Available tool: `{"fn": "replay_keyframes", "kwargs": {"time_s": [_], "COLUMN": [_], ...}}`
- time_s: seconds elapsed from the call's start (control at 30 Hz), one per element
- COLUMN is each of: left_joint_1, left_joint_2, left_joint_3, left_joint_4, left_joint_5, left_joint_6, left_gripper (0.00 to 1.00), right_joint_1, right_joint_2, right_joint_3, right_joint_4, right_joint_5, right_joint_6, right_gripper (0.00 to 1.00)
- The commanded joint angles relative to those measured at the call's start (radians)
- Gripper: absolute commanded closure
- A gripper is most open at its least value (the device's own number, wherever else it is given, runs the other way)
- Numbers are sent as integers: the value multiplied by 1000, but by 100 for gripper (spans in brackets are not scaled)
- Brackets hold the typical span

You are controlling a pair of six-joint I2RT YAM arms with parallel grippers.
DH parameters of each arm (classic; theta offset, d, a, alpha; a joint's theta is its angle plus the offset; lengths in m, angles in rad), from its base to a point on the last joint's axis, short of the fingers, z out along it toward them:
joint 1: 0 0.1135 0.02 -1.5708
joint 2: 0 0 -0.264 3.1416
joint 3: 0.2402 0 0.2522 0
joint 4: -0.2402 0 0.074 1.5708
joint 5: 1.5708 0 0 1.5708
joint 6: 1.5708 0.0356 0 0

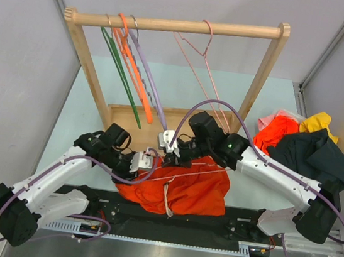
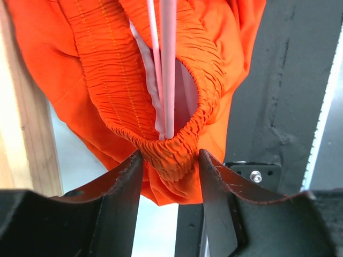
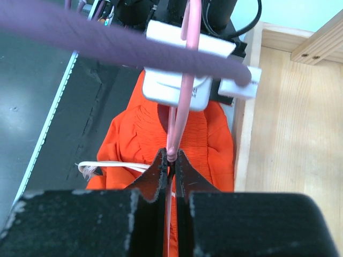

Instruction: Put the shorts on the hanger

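The orange-red shorts (image 1: 186, 190) hang in a bunch at the near table edge, their white drawstring (image 1: 167, 199) dangling. A pale-pink wire hanger (image 1: 198, 173) lies across them and runs through the elastic waistband (image 2: 107, 64), as the hanger (image 2: 167, 80) shows in the left wrist view. My left gripper (image 2: 170, 156) has its fingertips against both sides of the waistband's end fold. My right gripper (image 3: 170, 155) is shut on the hanger (image 3: 182, 107) wire above the shorts (image 3: 209, 144). Both grippers, left (image 1: 152, 162) and right (image 1: 169, 157), meet at the shorts' upper left.
A wooden rack (image 1: 173, 25) stands behind, carrying green (image 1: 119, 71), orange (image 1: 135, 73), lilac (image 1: 149, 81) and a second pink hanger (image 1: 209, 38). Its wooden base (image 1: 155, 115) lies just beyond the grippers. A pile of clothes (image 1: 302, 149) sits at the right.
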State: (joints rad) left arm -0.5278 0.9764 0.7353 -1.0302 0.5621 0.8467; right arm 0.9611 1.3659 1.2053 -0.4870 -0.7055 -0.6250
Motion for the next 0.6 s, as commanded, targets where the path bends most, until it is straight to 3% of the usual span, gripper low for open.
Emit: {"fn": "replay_keyframes", "kwargs": {"time_s": [0.0,0.13,0.23,0.47,0.57], "left_joint_1": [3,2,3,0,-1], "left_joint_2": [-80,-201,-290,-211,-144], "left_joint_3": [-33,-77,-109,-88,-62], "left_joint_4": [76,113,113,122,122], "left_joint_5": [36,42,65,79,91], "left_joint_6": [-18,20,61,2,-11], "left_gripper": [51,33,29,28,36], "right_joint_1": [1,-7,-13,-21,-21], "right_joint_2": [-54,-74,-90,-103,-103], "right_joint_3": [-23,-52,-75,-99,-104], "right_joint_4": [70,80,105,198,231], "right_joint_5": [-23,-35,-35,-42,-40], "right_joint_6": [16,22,33,80,94], "right_gripper": [100,100,100,100,100]}}
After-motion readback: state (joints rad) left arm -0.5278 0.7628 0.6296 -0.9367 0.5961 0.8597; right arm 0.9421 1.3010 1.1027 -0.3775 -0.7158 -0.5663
